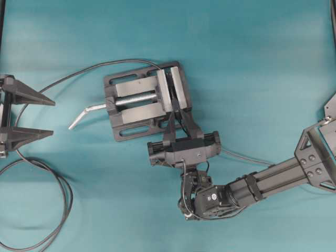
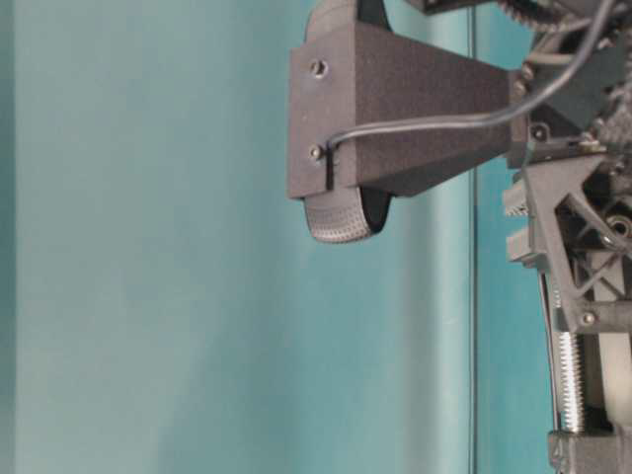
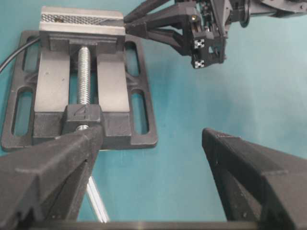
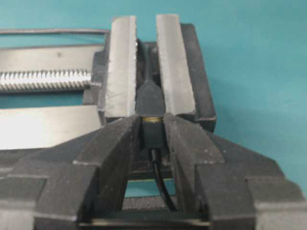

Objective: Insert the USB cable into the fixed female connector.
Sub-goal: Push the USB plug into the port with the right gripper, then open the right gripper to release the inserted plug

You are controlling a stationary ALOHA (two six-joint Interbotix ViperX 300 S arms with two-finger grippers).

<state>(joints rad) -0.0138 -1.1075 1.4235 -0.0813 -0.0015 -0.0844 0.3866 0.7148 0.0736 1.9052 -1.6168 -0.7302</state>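
Note:
The fixed female connector point(image 4: 151, 98) is a small dark socket clamped between the vise jaws; it also shows in the overhead view point(image 1: 171, 101). My right gripper point(image 4: 152, 122) is shut on the USB cable's dark plug point(image 4: 152, 136), right at the socket's mouth. Only a thin strip of the metal tip shows between plug and socket. The thin cable point(image 4: 160, 182) trails back between the fingers and off to the right point(image 1: 247, 157). In the overhead view my right gripper point(image 1: 177, 113) is at the vise's near side. My left gripper point(image 1: 54, 117) is open and empty at the far left, also open in its wrist view point(image 3: 152, 139).
The grey vise point(image 1: 134, 113) stands mid-table with its bent silver handle point(image 1: 84, 114) pointing left toward my left gripper. The thicker black cable point(image 1: 58, 184) runs from the vise top around the left and loops at the bottom left. The vise also shows in the left wrist view point(image 3: 86, 76).

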